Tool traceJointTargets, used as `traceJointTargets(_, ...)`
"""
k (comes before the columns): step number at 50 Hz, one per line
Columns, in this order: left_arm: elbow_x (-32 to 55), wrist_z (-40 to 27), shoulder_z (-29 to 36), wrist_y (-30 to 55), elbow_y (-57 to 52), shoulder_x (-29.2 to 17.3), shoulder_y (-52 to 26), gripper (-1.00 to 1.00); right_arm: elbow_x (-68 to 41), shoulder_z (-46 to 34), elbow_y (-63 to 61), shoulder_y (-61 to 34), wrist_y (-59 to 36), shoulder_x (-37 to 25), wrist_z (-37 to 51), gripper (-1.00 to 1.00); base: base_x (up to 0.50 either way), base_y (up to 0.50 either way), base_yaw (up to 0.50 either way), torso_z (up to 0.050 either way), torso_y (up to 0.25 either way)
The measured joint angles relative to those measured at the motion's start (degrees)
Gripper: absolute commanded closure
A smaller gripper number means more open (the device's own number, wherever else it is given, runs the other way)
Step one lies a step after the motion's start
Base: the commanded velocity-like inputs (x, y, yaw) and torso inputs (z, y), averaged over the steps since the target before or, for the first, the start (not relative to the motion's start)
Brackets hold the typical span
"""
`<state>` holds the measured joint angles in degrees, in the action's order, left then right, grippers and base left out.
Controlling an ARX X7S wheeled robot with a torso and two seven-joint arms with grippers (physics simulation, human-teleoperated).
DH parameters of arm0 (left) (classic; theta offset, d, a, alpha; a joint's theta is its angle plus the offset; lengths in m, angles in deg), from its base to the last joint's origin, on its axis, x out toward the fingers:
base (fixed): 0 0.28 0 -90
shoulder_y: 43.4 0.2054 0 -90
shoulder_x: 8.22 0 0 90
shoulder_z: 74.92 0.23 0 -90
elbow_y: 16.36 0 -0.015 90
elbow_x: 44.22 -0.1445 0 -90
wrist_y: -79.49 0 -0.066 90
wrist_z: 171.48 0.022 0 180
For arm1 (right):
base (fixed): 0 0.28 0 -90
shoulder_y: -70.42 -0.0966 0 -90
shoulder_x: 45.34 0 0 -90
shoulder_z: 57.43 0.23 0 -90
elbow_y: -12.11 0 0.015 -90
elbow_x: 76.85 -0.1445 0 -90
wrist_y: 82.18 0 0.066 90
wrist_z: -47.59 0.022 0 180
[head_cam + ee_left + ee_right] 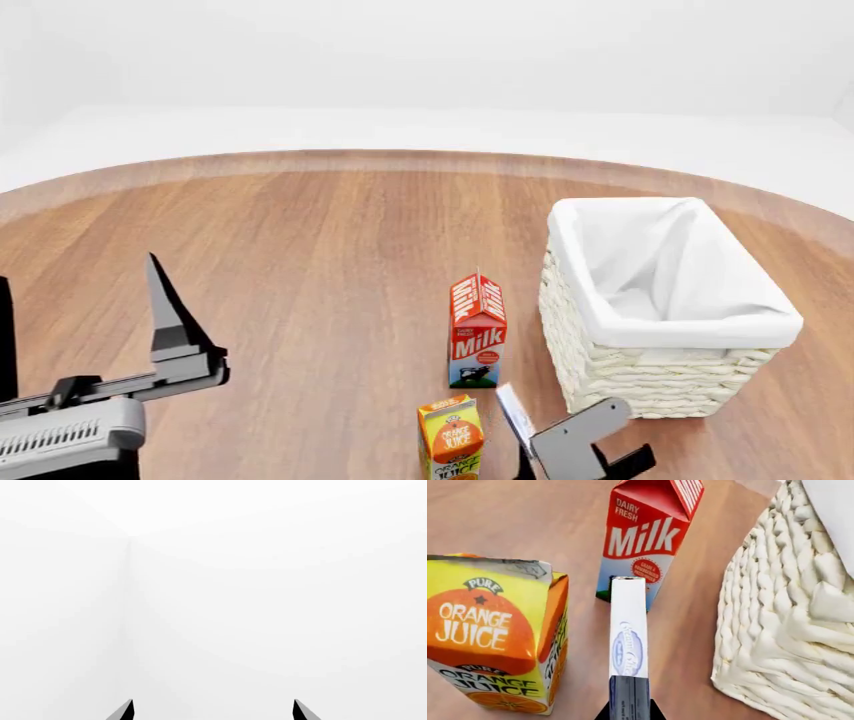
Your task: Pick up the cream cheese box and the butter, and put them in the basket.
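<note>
Right hand clamps the cream cheese box edgewise — basket just beside; left hand apart.

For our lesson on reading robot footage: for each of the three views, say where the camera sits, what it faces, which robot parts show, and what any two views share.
Head: high on the robot, looking down at the table and basket; both grippers show.
Left wrist: by the left gripper, facing blank white; only fingertips show.
Right wrist: by the right gripper, which holds the cream cheese box.
Shared by head and right wrist: milk carton, orange juice carton, basket.

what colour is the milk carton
Red with white lettering; the milk carton shows best in the right wrist view.
</note>
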<state>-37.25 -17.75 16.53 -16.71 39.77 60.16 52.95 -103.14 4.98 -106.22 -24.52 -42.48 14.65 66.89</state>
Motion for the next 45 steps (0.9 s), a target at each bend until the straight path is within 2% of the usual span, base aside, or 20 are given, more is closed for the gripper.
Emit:
traceJointTargets(14, 0.38, -0.36, -0.37, 0.31, -0.86, -0.38, 0.16, -1.0, -3.95, 4.92, -12.73, 2.09, -4.19, -2.86, 3.1, 1.0, 0.0, 0.0, 0.0, 0.0, 0.001)
traceJointTargets(30, 0.44, -0.78, -0.57, 0.49, -1.59, -0.69, 0.37, -1.0, -11.71, 15.25, -24.5, 1.89, -9.8, -5.04, 6.59, 1.0, 0.0, 0.0, 0.0, 0.0, 0.001)
traceJointTargets(45, 0.52, -1.06, -0.58, 0.62, -2.07, -0.97, 0.5, -1.0, -27.65, 25.54, -29.5, -2.97, -11.95, -10.87, 15.92, 1.0, 0.0, 0.0, 0.0, 0.0, 0.0)
